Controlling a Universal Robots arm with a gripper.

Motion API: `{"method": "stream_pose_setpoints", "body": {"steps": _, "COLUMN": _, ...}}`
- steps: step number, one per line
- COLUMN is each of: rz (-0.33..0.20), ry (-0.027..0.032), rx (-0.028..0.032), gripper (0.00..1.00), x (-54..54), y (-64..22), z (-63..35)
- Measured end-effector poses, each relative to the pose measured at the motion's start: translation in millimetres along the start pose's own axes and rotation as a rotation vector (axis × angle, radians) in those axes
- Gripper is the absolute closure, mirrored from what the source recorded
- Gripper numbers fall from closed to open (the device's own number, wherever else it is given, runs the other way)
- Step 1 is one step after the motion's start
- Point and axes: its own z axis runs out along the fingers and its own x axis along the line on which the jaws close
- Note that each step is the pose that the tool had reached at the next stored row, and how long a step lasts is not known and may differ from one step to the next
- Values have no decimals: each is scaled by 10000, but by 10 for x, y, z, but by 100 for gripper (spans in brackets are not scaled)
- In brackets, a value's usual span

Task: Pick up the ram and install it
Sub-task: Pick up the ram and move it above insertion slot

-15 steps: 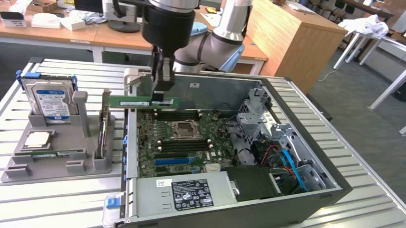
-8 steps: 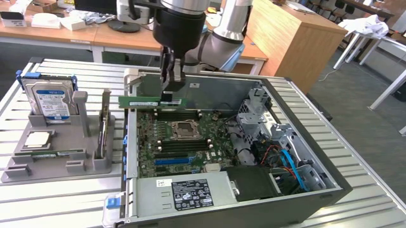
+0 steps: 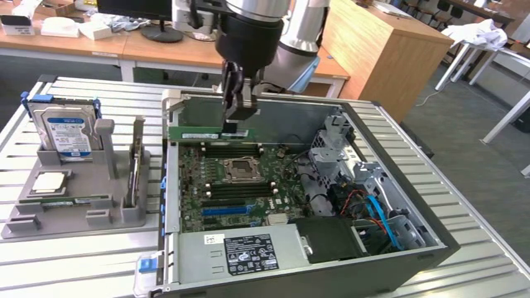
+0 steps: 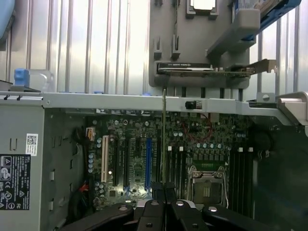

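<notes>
Slatted metal table (image 3: 74, 267) carries an open computer case (image 3: 414, 251). Gripper (image 3: 234, 128), clamped on the ram (image 3: 192, 132), holds it level over the memory slots (image 3: 236, 149) beside the CPU socket (image 3: 242, 167). Seating well likely needs the strip parallel to a slot, with even pressure.

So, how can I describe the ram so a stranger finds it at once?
Find the open computer case. Over its motherboard hangs the gripper, shut on the ram: a long, thin green strip. Unlike the silver hard drive outside the case, it is held in the air.
</notes>
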Motion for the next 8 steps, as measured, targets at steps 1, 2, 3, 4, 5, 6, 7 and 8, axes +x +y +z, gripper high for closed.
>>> {"method": "stream_pose_setpoints", "body": {"steps": 1, "rz": 1, "ry": 0, "rx": 0, "gripper": 89, "x": 0, "y": -26, "z": -1}}
{"method": "stream_pose_setpoints", "body": {"steps": 2, "rz": 0, "ry": -1, "rx": 0, "gripper": 89, "x": 1, "y": -48, "z": -1}}
{"method": "stream_pose_setpoints", "body": {"steps": 3, "rz": 0, "ry": 0, "rx": 0, "gripper": 89, "x": 1, "y": -69, "z": -2}}
{"method": "stream_pose_setpoints", "body": {"steps": 4, "rz": -1, "ry": 0, "rx": 0, "gripper": 89, "x": 1, "y": -90, "z": -2}}
{"method": "stream_pose_setpoints", "body": {"steps": 5, "rz": -1, "ry": 0, "rx": -1, "gripper": 89, "x": 2, "y": -111, "z": -3}}
{"method": "stream_pose_setpoints", "body": {"steps": 6, "rz": -1, "ry": 1, "rx": -1, "gripper": 89, "x": 2, "y": -131, "z": -4}}
{"method": "stream_pose_setpoints", "body": {"steps": 7, "rz": -1, "ry": 1, "rx": -1, "gripper": 89, "x": 2, "y": -151, "z": -5}}
{"method": "stream_pose_setpoints", "body": {"steps": 8, "rz": 0, "ry": 0, "rx": 0, "gripper": 89, "x": 3, "y": -173, "z": -5}}
